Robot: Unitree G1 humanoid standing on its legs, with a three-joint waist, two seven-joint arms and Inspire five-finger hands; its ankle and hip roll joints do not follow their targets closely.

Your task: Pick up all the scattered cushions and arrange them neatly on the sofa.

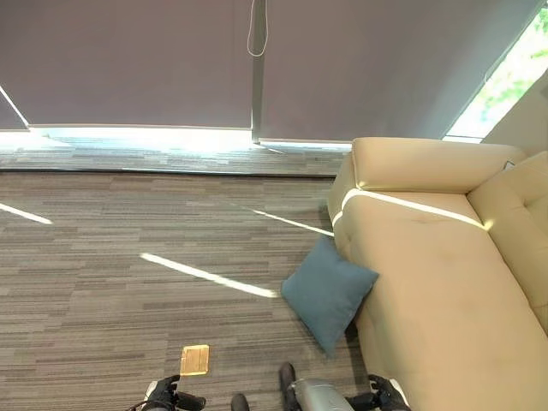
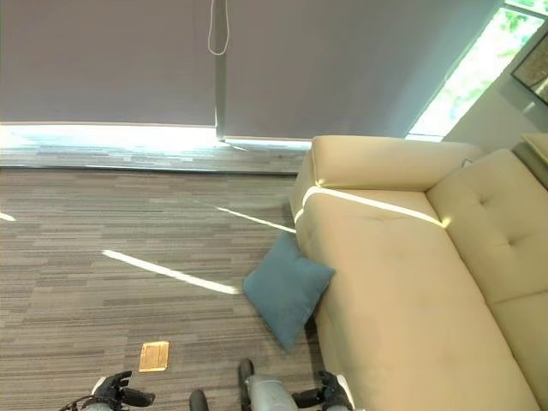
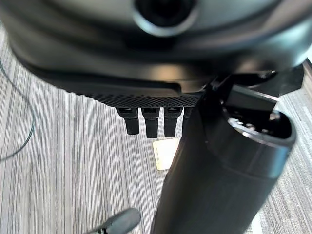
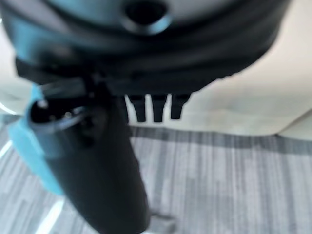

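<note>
A blue cushion (image 1: 330, 291) stands on the carpet, tilted on one corner and leaning against the front of the beige sofa (image 1: 428, 282). The sofa's seat is bare. At the lower edge of the eye views, my left hand (image 1: 167, 396) hangs low over the carpet, well left of the cushion. My right hand (image 1: 387, 396) hangs just in front of the sofa, nearer to me than the cushion. In the wrist views both the left hand (image 3: 148, 122) and the right hand (image 4: 153, 108) have straight fingers with nothing in them. The right wrist view catches the cushion (image 4: 27, 146) and the sofa (image 4: 253, 97).
A small tan plate (image 1: 195, 360) is set in the striped carpet near my left hand. Grey blinds (image 1: 128, 60) with a hanging cord cover the window along the far wall. Open carpet stretches to the left of the sofa.
</note>
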